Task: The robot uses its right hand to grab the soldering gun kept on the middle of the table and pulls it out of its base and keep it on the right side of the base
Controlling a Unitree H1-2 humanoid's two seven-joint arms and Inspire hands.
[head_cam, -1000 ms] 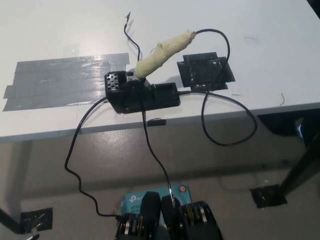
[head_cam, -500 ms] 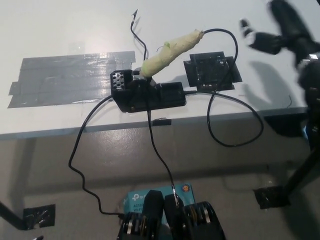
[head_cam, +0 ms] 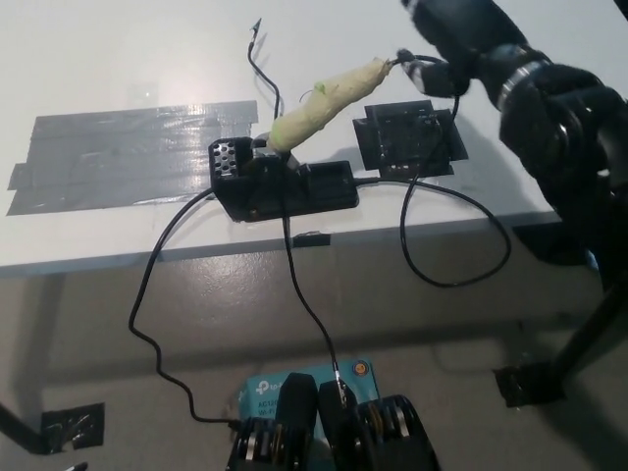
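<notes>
Head view shows you a white desk [head_cam: 118,59] with its near edge running across the middle of the picture and bare floor below it. A broad patch of grey tape [head_cam: 118,157] lies flat on the desk's left part, and a smaller square of black tape [head_cam: 407,137] sits to the right of the base, which I judge to be the marked set-down place for the tool. The right hand [head_cam: 446,54] enters from the upper right on its black arm and hangs over the rear end of the tool, near the point where the cord [head_cam: 446,245] leaves it; the cord then loops off the desk edge and returns to the base. You cannot tell from this picture whether the fingers are spread or closed, nor whether they touch the handle. The base [head_cam: 285,186] is a black block close to the desk's near edge, roughly mid-desk. The soldering gun [head_cam: 324,98] stands seated in it, tilted up and to the right, its handle wrapped in pale yellow-green tape. Removal is not yet done. The left hand is not in view.
</notes>
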